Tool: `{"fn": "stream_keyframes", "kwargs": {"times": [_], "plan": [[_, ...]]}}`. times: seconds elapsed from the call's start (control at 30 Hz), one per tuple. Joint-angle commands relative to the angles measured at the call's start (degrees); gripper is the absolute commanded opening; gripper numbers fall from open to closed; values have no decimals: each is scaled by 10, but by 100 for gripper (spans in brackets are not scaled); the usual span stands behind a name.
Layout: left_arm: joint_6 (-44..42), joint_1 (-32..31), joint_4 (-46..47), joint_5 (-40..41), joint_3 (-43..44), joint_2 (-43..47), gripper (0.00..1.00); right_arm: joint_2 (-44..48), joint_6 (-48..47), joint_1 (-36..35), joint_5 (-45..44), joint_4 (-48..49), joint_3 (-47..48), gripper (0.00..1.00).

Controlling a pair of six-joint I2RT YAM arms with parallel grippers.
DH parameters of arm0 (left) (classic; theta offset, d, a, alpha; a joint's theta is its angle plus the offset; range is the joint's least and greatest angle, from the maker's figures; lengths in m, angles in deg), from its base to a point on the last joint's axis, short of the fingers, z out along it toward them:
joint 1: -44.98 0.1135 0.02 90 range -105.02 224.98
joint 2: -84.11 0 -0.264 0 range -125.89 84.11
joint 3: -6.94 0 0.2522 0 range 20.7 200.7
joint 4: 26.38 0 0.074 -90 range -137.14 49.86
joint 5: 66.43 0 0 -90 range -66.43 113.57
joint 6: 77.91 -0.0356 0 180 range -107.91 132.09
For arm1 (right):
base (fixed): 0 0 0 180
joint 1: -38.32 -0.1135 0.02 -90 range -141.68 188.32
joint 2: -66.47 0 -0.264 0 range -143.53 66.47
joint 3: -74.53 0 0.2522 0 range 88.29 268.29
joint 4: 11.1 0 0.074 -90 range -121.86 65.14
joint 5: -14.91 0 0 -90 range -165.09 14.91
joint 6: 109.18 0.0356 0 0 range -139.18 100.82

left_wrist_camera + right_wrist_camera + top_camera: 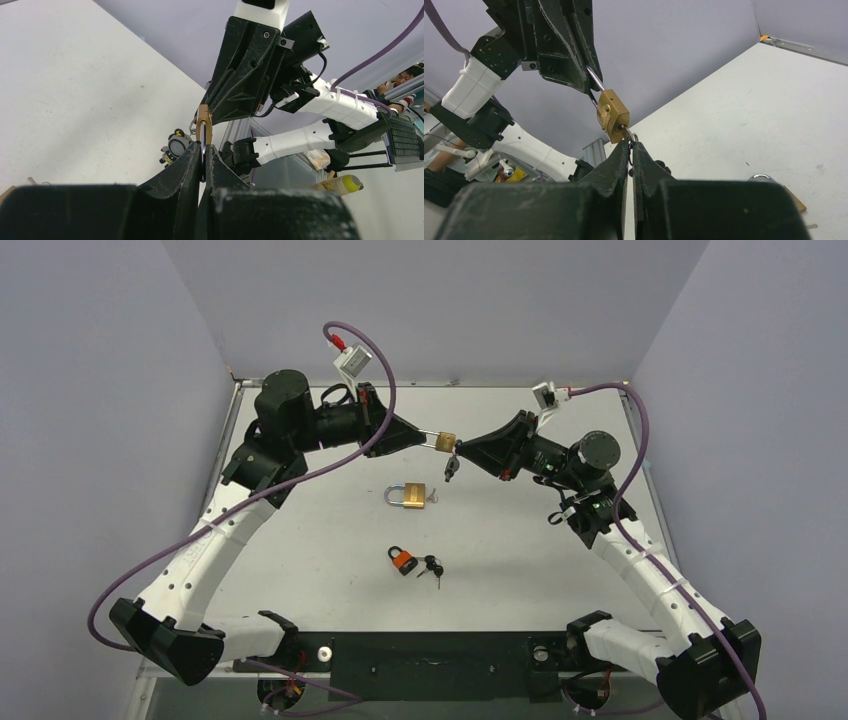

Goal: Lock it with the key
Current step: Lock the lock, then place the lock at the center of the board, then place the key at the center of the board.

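Observation:
A small brass padlock [445, 441] [611, 112] hangs in the air above the back of the table, held between both arms. My left gripper [424, 437] [204, 148] is shut on its silver shackle [594, 81], and the lock body [203, 120] sticks out just past the fingertips. My right gripper [461, 449] [630, 144] is shut on the key [627, 134], which sits in the bottom face of the lock. A small grey and black key-ring charm dangles below the lock.
On the white table [560, 570] lie a larger brass padlock [410, 497], whose shackle [760, 177] shows in the right wrist view, and an orange padlock [402, 560] with black-headed keys [432, 568] beside it. Grey walls close the back and sides.

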Motion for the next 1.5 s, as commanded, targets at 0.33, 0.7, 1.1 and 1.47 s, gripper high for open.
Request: {"fn": "stream_keyframes", "kwargs": {"times": [0.33, 0.7, 1.1, 1.47], "plan": [[-35, 50, 22, 37, 17, -1, 0, 19, -72, 69, -60, -68, -23, 0], [114, 99, 165, 128, -44, -226, 0, -239, -85, 8, -277, -233, 167, 0], [174, 125, 218, 107, -3, -443, 0, -476, -41, -31, -385, -318, 311, 0], [195, 139, 217, 122, 26, -550, 2, -579, -14, -44, -420, -342, 359, 0]]}}
